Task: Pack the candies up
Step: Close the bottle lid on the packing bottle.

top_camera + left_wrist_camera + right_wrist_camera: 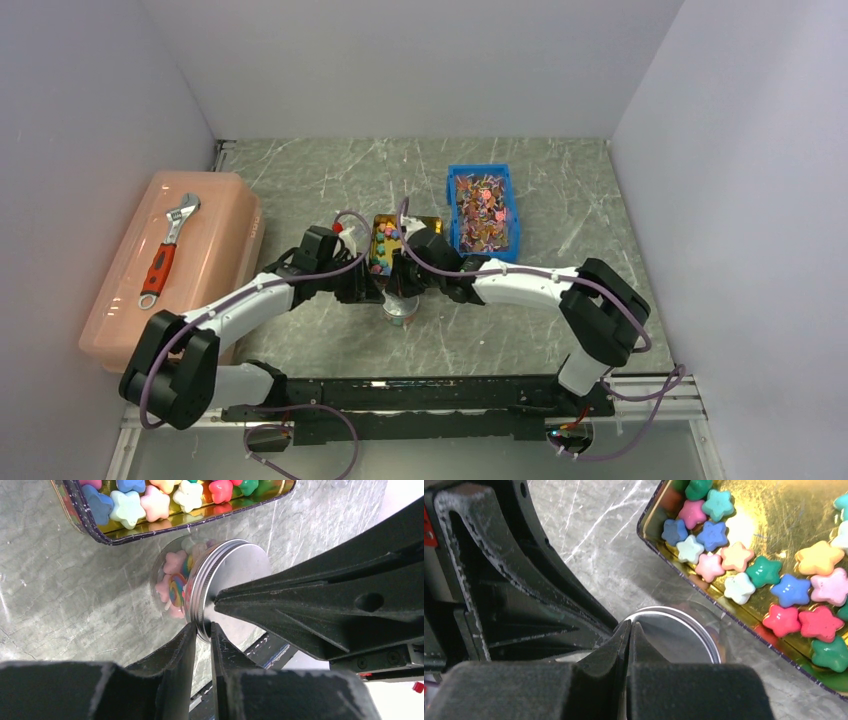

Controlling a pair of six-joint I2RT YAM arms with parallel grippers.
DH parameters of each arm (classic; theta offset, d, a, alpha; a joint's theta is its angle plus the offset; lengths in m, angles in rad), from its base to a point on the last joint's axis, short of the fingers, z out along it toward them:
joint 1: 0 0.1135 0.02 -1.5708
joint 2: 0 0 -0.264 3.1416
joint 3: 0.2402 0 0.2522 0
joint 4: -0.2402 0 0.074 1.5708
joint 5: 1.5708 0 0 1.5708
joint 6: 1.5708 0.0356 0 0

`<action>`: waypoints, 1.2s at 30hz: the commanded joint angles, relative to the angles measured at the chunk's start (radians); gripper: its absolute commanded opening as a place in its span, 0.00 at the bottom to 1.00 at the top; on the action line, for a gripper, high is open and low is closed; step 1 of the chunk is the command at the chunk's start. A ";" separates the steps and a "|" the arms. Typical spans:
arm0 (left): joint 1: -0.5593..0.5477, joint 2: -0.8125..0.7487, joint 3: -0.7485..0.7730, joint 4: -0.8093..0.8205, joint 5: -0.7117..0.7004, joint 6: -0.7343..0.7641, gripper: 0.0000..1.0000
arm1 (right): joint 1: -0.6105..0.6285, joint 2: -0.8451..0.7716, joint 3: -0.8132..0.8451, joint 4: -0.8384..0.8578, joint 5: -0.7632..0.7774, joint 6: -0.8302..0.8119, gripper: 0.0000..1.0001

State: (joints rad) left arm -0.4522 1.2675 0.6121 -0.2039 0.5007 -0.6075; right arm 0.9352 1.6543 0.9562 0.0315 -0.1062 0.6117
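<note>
On marbled table [330, 190], white walls [400, 60]: left gripper [202, 629] pinching jar lid [235, 570], right gripper [629, 630] closed.

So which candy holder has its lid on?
The little clear jar, capped with a silver lid. The gold tin and blue bin both sit open.

Crowded at the jar
The left hand [202, 626] and right hand [629, 624] hem the jar [235, 570], tin [150, 530] just behind; table [330, 175] open beyond.
</note>
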 commanded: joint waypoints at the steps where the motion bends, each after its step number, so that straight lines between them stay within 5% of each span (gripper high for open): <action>1: -0.008 0.001 -0.041 -0.029 -0.064 0.017 0.22 | 0.019 -0.010 -0.073 -0.141 0.002 -0.007 0.00; 5: -0.008 -0.059 -0.036 -0.049 -0.077 0.009 0.24 | 0.019 -0.065 -0.065 -0.181 0.031 -0.018 0.00; 11: -0.008 -0.164 -0.021 -0.116 -0.148 -0.001 0.44 | 0.019 -0.133 -0.023 -0.242 0.072 -0.046 0.00; 17: -0.008 -0.246 -0.048 -0.133 -0.180 -0.023 0.59 | 0.019 -0.183 0.029 -0.305 0.129 -0.092 0.12; 21: -0.008 -0.297 -0.082 -0.123 -0.195 -0.047 0.62 | 0.019 -0.197 0.080 -0.345 0.132 -0.127 0.17; 26: -0.008 -0.361 -0.110 -0.129 -0.232 -0.073 0.63 | 0.030 -0.181 0.160 -0.375 0.111 -0.161 0.00; 36: -0.007 -0.498 -0.128 -0.199 -0.320 -0.094 0.65 | 0.066 -0.033 0.267 -0.382 0.089 -0.164 0.00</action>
State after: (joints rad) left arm -0.4572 0.8227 0.4938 -0.3801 0.2306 -0.6800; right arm 0.9909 1.5654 1.1831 -0.3492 -0.0044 0.4622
